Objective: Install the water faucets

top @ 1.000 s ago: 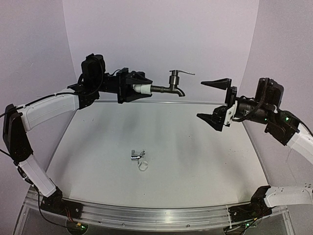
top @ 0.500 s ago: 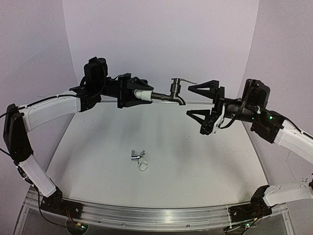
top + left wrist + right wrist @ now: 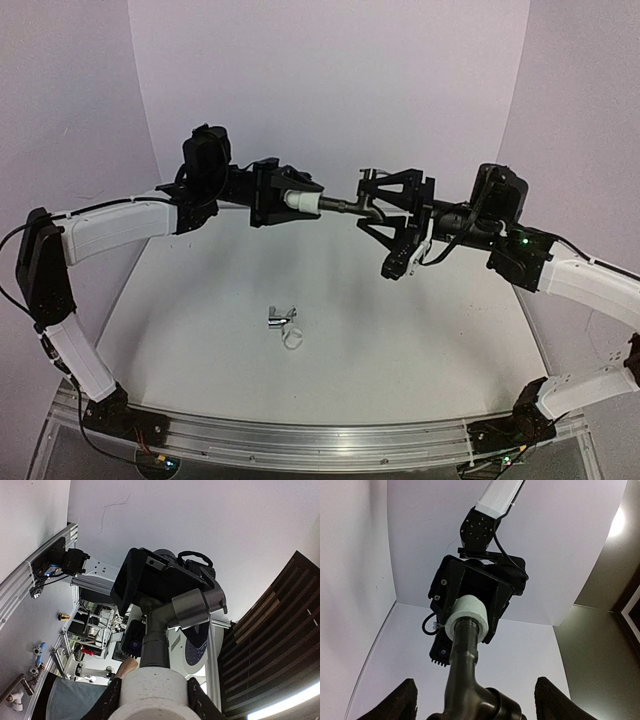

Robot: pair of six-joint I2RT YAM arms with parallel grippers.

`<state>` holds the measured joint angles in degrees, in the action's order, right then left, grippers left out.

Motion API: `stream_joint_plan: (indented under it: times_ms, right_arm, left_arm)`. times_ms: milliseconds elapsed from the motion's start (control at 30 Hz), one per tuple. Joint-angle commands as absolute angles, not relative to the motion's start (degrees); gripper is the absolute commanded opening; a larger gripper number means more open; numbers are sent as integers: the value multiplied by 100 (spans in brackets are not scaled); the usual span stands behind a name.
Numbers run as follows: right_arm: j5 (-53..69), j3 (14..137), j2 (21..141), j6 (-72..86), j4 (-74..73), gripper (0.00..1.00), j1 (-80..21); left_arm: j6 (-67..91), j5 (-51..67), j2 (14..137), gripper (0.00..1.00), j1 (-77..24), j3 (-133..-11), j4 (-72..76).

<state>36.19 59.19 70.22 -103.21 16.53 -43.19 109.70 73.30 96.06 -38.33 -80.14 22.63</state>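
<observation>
- Top: grips white plastic pipe piece (image 3: 303, 202) with dark grey metal faucet (image 3: 345, 206) mid-air in left claw (image 3: 288, 196); has brought right claw (image 3: 364, 200) around tap.
- Left wrist: shows tap sticking out of pipe.
- Right wrist: shows fingers (image 3: 395, 702) wide, closing; twisting likely next.

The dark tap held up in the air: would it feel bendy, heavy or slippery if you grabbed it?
Probably stiff: the dark tap juts level out of the white fitting without sagging. Likely heavy for its size, since it looks like solid metal. Its rounded, smooth body may slip or twist in a grip.
</observation>
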Motion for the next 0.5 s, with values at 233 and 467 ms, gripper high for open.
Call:
stream_joint_plan:
  times_ms: [233,467]
  right_arm:
    - [3236,6105,7187,-10116,2188,57,-4360]
    - [3251,6149,7142,-9677,2180,43,-4359]
  left_arm:
    - [11254,7426,9682,0,-3911,-8178,3119]
    - [11273,7474,9790,0,-3920,-8324,3205]
